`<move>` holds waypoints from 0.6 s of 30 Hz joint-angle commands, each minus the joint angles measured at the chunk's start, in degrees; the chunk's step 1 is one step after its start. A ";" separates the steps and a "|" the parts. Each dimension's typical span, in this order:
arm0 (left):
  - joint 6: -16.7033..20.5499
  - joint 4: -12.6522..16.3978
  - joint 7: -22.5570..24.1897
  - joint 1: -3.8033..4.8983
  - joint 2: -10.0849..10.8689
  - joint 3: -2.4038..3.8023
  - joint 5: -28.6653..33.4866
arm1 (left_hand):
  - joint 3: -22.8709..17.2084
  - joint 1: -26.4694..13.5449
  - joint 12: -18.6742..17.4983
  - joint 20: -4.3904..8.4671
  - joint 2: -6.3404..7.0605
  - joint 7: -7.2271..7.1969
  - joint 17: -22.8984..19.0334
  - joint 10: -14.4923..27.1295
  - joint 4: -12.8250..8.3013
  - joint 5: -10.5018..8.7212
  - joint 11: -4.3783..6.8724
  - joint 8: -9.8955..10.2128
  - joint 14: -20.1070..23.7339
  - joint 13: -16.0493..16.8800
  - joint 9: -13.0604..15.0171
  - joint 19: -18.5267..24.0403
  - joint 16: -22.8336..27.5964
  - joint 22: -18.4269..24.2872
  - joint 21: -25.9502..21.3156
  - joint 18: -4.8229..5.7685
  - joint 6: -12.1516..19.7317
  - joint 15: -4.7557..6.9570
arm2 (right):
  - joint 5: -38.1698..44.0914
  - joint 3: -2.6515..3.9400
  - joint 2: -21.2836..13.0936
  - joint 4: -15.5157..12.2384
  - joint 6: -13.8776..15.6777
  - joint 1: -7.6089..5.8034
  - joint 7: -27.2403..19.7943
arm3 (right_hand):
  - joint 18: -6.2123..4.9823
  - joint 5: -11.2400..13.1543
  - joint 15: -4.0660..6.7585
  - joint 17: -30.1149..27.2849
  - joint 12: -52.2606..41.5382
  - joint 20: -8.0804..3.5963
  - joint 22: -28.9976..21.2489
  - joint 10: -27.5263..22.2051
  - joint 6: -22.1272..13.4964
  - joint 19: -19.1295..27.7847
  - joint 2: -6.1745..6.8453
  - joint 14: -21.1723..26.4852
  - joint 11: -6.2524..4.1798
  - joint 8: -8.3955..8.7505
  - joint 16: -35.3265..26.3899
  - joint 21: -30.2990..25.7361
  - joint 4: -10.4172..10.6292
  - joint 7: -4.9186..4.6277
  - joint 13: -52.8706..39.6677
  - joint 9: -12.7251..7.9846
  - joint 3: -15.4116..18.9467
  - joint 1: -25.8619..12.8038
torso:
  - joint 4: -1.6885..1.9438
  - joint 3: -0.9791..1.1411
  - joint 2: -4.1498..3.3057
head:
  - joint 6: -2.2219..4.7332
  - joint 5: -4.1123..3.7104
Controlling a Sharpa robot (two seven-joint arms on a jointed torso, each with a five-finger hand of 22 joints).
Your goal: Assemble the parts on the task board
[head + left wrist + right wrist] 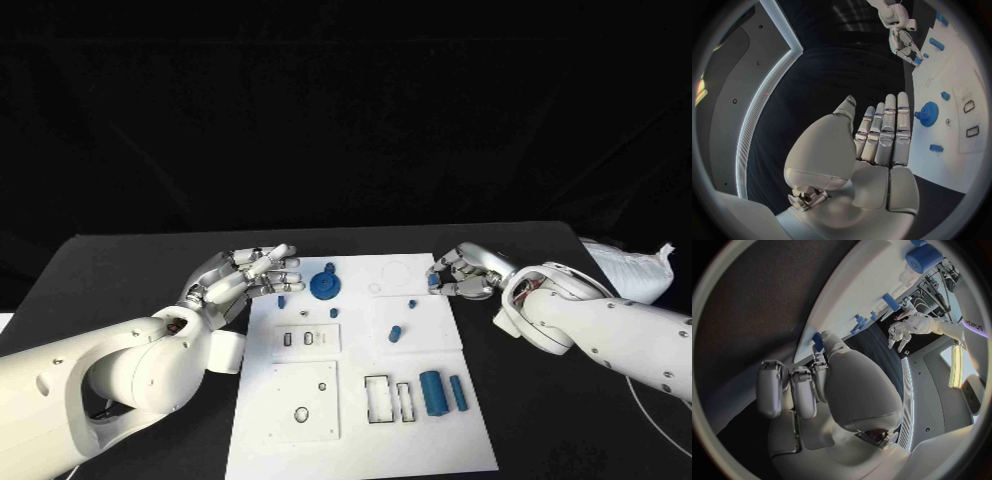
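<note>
While pinching the small blue part (437,290) at the right edge of the task board (433,445), go slow with the right hand (464,272). Fingers curled in, with the little part right at the tips. Easy to lose, so hold it snug, but not so hard that it pops out.

Probably a carry-and-place step. Cannot tell yet which spot on the board it belongs in, so look first, then move. Lift a bit before going across, so as not to bump the small blue peg (394,332) standing near the middle of the board. Come straight down over the spot, stand the part up straight, press softly, and only then let go.

Left hand (242,275): loose and flat, fingers stretched out, holding nothing, at the left edge of the board, just beside the blue gear (326,285). Best to leave it there, well away from the other hand. Could press down on the board edge if the board slides.
</note>
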State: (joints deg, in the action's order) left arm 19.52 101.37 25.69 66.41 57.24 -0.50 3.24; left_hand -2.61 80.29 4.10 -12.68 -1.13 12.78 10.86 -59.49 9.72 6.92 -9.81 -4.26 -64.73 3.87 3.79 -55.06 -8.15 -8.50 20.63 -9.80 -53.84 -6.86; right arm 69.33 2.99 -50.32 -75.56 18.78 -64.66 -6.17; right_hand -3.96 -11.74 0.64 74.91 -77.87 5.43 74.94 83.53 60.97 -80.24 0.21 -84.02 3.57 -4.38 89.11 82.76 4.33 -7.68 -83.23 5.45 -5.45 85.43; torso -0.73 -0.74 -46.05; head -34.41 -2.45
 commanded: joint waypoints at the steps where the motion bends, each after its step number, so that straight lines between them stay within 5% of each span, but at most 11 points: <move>1: -1.10 0.10 0.31 0.02 -0.05 0.02 0.06 | -0.03 0.49 -0.33 -0.24 0.16 0.33 0.06 0.30 -0.37 -0.14 -0.16 0.16 0.21 -0.07 -0.03 0.31 0.37 0.06 -0.36 -0.61 -0.03 -0.04 | 0.64 0.02 0.10 0.07 0.12 0.04 0.20 | 0.80 0.28 0.59 13.60 -0.39 -0.15 1.04 1.32 1.04 -0.32 -0.66 -5.65 -1.01 -0.50 0.28 0.38 -0.14 0.26 1.01 0.21 -0.58 -0.28 | 0.03 0.01 -0.01 | -0.07 -0.02; 8: -1.08 0.08 0.33 0.01 -0.04 0.02 0.06 | -0.03 0.49 -0.33 -0.24 0.16 0.33 0.06 0.30 -0.37 -0.14 -0.16 0.16 0.21 -0.07 -0.03 0.31 0.37 0.06 -0.36 -0.61 -0.03 -0.04 | 0.76 0.07 0.07 -0.01 2.85 0.04 0.07 | 0.88 0.62 2.06 14.10 -1.28 -1.33 1.51 1.91 6.06 -0.61 -1.72 -5.76 -2.85 -3.02 0.48 0.61 -1.42 2.48 0.37 1.64 -2.48 -0.16 | 0.06 0.03 -0.02 | -0.02 0.03; 18: -1.08 0.04 0.37 0.00 -0.08 0.02 0.06 | -0.08 0.57 -0.33 -0.24 0.10 0.33 0.09 0.31 -0.45 -0.14 -0.17 0.18 0.20 -0.07 -0.03 0.30 0.41 0.08 -0.37 -0.61 -0.03 -0.03 | 0.17 0.32 -0.06 -2.69 5.14 0.00 0.82 | 0.97 1.15 2.54 14.25 -1.65 -1.88 1.87 2.20 6.54 -0.84 -1.88 -5.80 -3.31 -3.47 0.54 0.78 -1.67 2.98 0.10 2.15 -2.95 -0.97 | 0.06 0.01 0.01 | 0.07 0.11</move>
State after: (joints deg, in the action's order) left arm 19.51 101.35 25.67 66.39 57.26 -0.50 3.24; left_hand -2.77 80.29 4.10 -12.68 -1.13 12.78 10.86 -59.49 9.56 6.92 -9.81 -4.26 -64.73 3.87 3.79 -55.06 -7.94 -8.51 20.63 -9.80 -53.84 -6.86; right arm 69.42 3.25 -50.39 -77.49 22.08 -64.66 -6.01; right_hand -3.95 -10.72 2.79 74.91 -79.38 3.97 74.92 83.10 64.15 -81.02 -0.93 -83.91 1.66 -6.12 89.32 83.22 2.68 -7.11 -82.72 5.70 -8.17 84.30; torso -0.68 -0.68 -46.05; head -34.43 -2.32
